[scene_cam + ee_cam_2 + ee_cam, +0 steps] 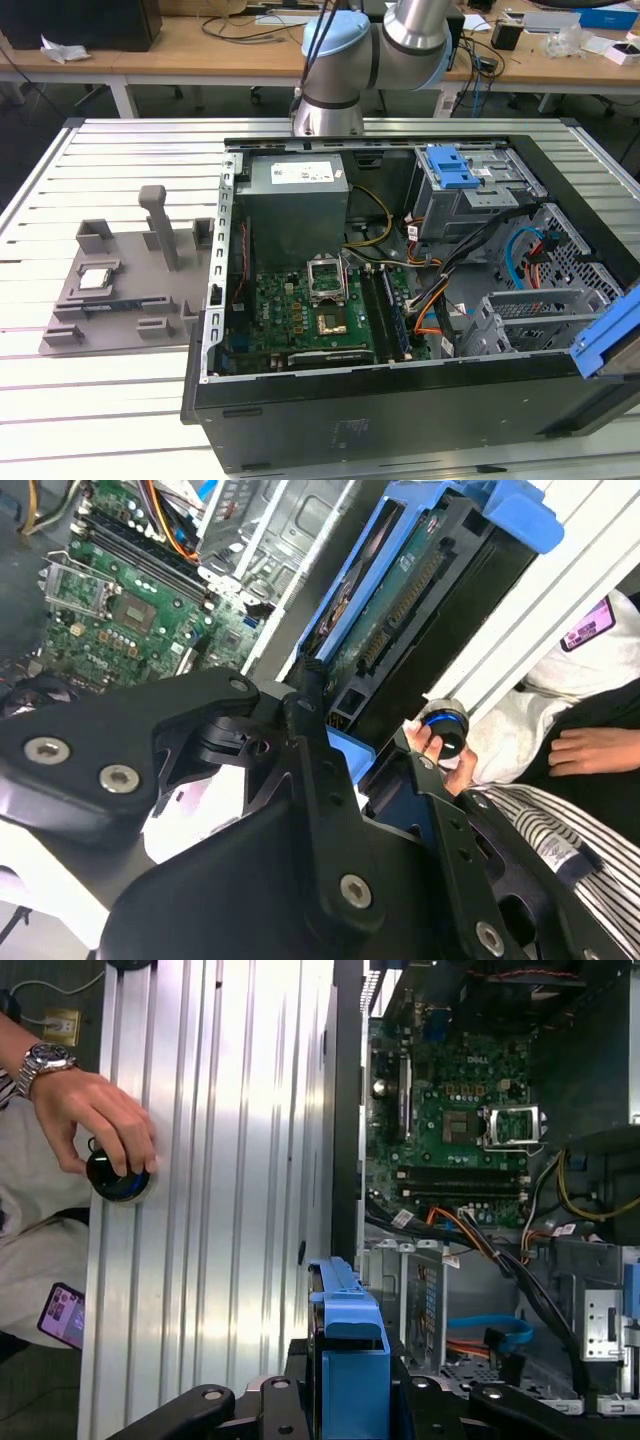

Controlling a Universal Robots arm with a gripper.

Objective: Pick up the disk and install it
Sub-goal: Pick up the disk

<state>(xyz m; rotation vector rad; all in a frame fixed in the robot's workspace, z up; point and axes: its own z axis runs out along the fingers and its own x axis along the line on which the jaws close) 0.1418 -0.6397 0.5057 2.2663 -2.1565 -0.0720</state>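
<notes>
Black jaws, clamped on the blue-railed disk (350,1380), hold it on edge, its long axis running straight out from them, by the computer case's wall (346,1110) just beside the silver drive cage (415,1295).

- The computer case (400,410) lies open on the bench (120,150), toward the exterior view's right.
- A fixture tray (110,300) lies on the bench just beside the case, at the exterior view's left.
- Inside the case, the motherboard (300,310) sits before the power supply (295,195).
- The disk (350,1355) sits in the end effector (345,1405), beside the case wall.
</notes>
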